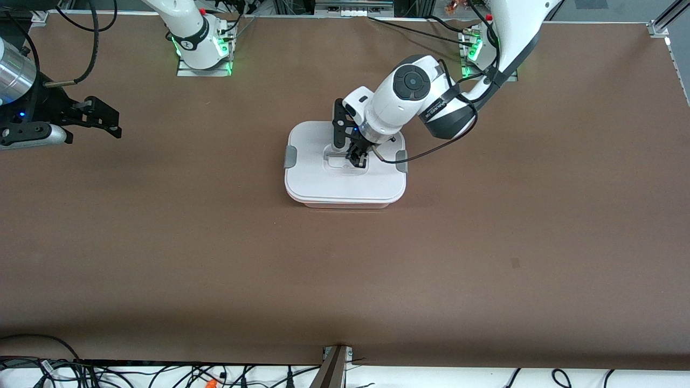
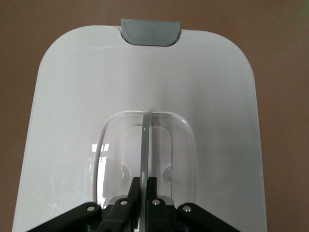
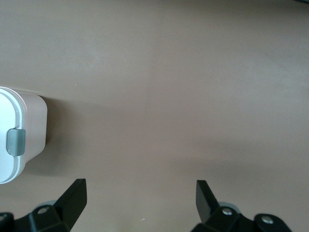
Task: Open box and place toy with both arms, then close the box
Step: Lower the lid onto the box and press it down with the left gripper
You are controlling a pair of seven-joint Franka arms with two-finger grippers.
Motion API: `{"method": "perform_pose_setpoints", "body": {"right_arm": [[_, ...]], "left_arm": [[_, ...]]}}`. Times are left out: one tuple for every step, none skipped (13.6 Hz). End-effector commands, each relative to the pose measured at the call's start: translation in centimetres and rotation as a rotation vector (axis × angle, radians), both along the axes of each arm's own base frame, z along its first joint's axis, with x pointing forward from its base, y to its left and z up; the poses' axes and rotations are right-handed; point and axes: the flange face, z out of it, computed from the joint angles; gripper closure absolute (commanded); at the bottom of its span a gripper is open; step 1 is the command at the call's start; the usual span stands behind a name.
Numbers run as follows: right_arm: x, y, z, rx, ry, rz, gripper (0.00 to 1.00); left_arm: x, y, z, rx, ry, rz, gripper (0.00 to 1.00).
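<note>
box [image 1: 345, 171] lidded, long axis between arm ends | left gripper [image 1: 357, 159] clamped on lid handle [image 2: 145, 145] | right gripper [image 3: 140, 198] spread wide, waiting over table [image 1: 161, 242]

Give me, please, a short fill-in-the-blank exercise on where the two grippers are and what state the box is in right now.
1. The left gripper is shut on the lid's clear ____.
2. The right gripper waits over bare table with its fingers ____.
3. The white lid sits ____ the box.
4. The grey clip sits at the lid's ____.

Missing words: handle; open; on; edge
</note>
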Motion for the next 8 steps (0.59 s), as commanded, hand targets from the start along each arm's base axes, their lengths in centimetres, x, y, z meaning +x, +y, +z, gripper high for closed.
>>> {"method": "perform_pose_setpoints", "body": {"right_arm": [[0.1, -0.1, 0.3, -0.005, -0.006, -0.005, 0.00], [0.1, -0.1, 0.3, -0.005, -0.006, -0.005, 0.00], [0.1, -0.1, 0.3, -0.005, -0.006, -0.005, 0.00], [0.0, -0.1, 0.4, -0.005, -0.007, -0.005, 0.00], [0.1, -0.1, 0.3, -0.005, -0.006, -0.005, 0.00], [0.1, -0.1, 0.3, -0.005, -0.007, -0.005, 0.00], [0.1, -0.1, 0.3, -0.005, -0.006, -0.005, 0.00], [0.1, -0.1, 0.3, -0.005, -0.006, -0.005, 0.00]], "left_arm": [[0.1, 0.2, -0.3, -0.019, 0.008, 0.007, 1.00], [0.2, 0.3, -0.3, -0.019, 0.008, 0.008, 1.00], [0.2, 0.3, -0.2, -0.018, 0.008, 0.014, 1.00], [0.1, 0.3, 0.0, -0.015, 0.011, 0.020, 0.93], [0.1, 0.3, 0.2, -0.014, 0.002, 0.007, 0.26], [0.2, 0.5, 0.5, -0.013, 0.002, 0.020, 0.00], [0.4, 0.7, 1.5, -0.010, -0.014, 0.026, 0.00], [1.0, 1.9, 2.5, 0.019, -0.011, 0.036, 0.00]]}}
